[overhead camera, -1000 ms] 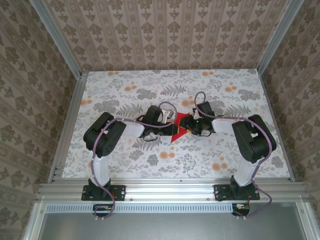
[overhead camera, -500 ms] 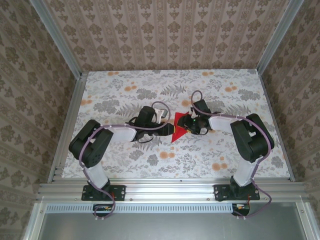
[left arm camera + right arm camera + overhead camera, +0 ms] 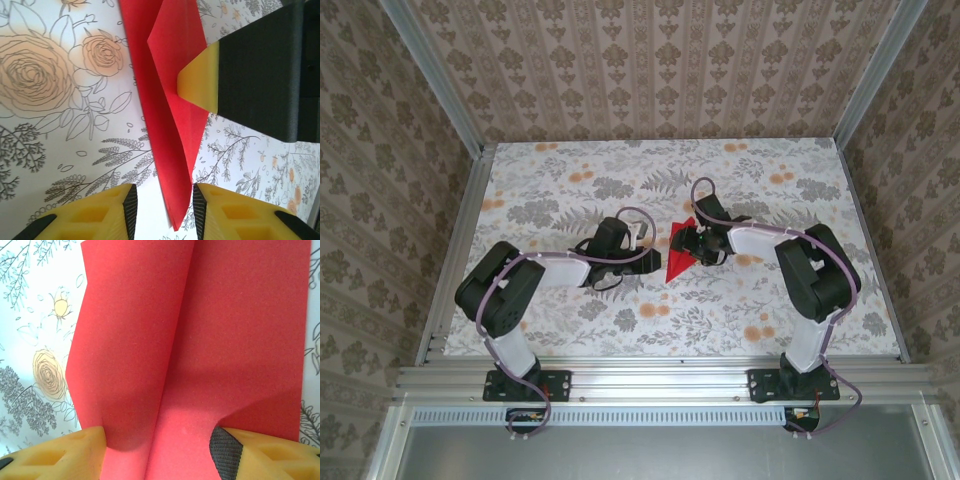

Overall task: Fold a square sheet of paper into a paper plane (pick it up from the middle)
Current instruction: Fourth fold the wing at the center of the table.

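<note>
Your red paper (image 3: 672, 268) lies midway across the table (image 3: 560, 180), folded to a narrow point, long axis running near to far, the right gripper (image 3: 157, 437) open astride its wide part and nearest, the left gripper (image 3: 163, 192) parted, empty, just off the point.

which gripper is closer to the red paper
Right. The right gripper is on the red paper, a fingertip touching it; the left gripper sits beside it, the paper's point just beyond its open fingers.
</note>
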